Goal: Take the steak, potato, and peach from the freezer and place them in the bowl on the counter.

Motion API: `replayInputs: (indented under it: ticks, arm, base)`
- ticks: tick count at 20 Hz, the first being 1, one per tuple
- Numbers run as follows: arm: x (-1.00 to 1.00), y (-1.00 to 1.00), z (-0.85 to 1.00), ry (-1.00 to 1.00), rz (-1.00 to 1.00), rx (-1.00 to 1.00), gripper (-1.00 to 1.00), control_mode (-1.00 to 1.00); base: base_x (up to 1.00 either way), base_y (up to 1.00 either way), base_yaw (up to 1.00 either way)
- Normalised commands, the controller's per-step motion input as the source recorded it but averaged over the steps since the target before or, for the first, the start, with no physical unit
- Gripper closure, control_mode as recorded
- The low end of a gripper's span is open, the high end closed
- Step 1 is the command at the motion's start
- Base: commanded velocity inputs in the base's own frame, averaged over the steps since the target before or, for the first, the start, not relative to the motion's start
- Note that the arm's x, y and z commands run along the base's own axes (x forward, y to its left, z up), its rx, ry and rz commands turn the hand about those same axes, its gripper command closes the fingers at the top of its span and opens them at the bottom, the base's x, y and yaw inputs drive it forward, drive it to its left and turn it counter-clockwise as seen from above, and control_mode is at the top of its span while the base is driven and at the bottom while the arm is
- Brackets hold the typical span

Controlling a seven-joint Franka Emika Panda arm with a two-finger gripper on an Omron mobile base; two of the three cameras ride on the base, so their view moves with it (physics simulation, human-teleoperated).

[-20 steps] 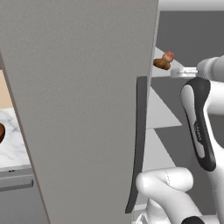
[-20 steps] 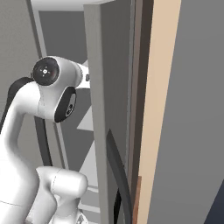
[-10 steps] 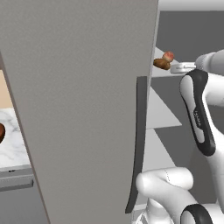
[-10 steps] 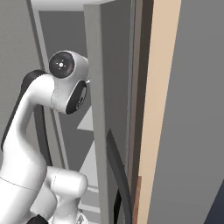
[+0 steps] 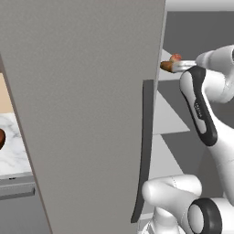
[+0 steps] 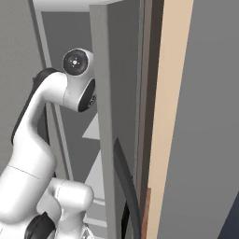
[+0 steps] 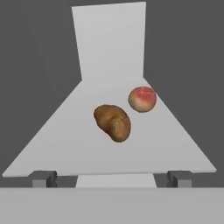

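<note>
- Left base view: the freezer [image 5: 91, 114] stands with its wide grey door swung out, dark handle on its edge. Past the door, the potato [image 5: 167, 66] and the peach [image 5: 176, 57] sit on an upper shelf [image 5: 169, 121], right at the end of the arm. On the far left a sliver of the bowl [image 5: 2, 138] rests on the marble worktop [image 5: 16, 151].
- Right base view: the arm reaches into the freezer compartment behind the door edge; the shelves show as pale wedges. The food is hidden here.
- Hand view: the gripper [image 7: 112, 178] faces the shelf with its jaws spread wide and nothing between them. One potato and one peach lie there, close together, whether touching I cannot tell; the peach is farther back. I count no steak on this shelf.
- Handling, as a judgement: the potato looks firm, lumpy and light, best pinched across its narrow waist. The peach is round, likely to roll and bruise, so a gentle grip across its middle suits.
</note>
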Motion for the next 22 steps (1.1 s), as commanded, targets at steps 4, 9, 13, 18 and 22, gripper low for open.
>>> replayInputs:
  ticks: [4,9,13,18,22]
  arm:
    - [0.23,0.00,0.00,0.09,0.00,0.00,-1.00,-1.00]
    - [0.15,-0.02,0.00,0.12,0.01,0.00,-1.00,-1.00]
    - [0.26,-0.02,-0.08,0.02,0.02,0.00,-1.00,-1.00]
    - [0.25,-0.01,-0.16,0.00,0.02,0.00,-1.00,-1.00]
    - [0.28,0.00,-0.17,0.00,0.00,0.00,-1.00,-1.00]
  base:
    - [0.00,0.00,0.00]
    - [0.00,0.00,0.00]
    - [0.00,0.00,0.00]
    - [0.00,0.00,0.00]
    - [0.00,0.00,0.00]
